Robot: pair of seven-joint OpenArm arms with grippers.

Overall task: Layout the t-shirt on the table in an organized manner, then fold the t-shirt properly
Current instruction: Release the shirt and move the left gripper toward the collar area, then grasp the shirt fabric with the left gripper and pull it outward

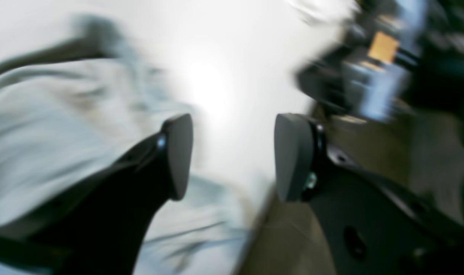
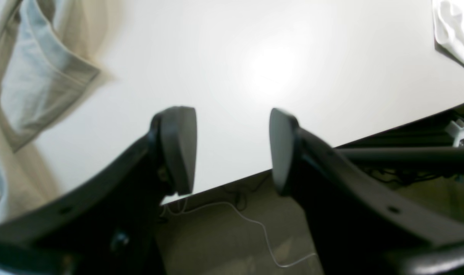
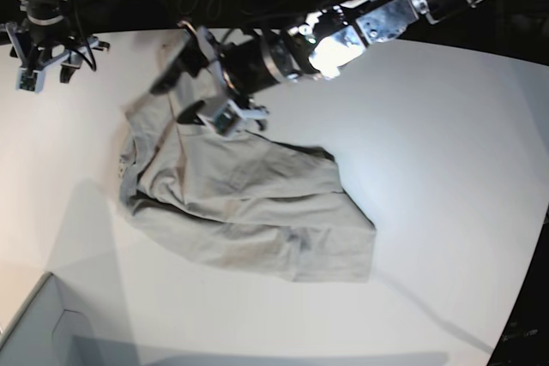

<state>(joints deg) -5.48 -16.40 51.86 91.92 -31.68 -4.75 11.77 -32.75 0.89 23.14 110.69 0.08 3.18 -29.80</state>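
Where the white table [image 3: 446, 143] lies bare under glare, the t-shirt [image 3: 249, 203] sits rumpled left of centre; left gripper [image 1: 233, 156] and right gripper [image 2: 233, 149] both agape, empty; brown floor [image 2: 224, 236] below.

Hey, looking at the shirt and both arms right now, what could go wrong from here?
1. The t-shirt lies crumpled and doubled over on the table; folding now would likely trap creases.
2. The left gripper, jaws open and empty, hangs over the shirt's far edge; it may snag and drag the cloth.
3. The right gripper hovers at the table's edge, well away from the shirt.
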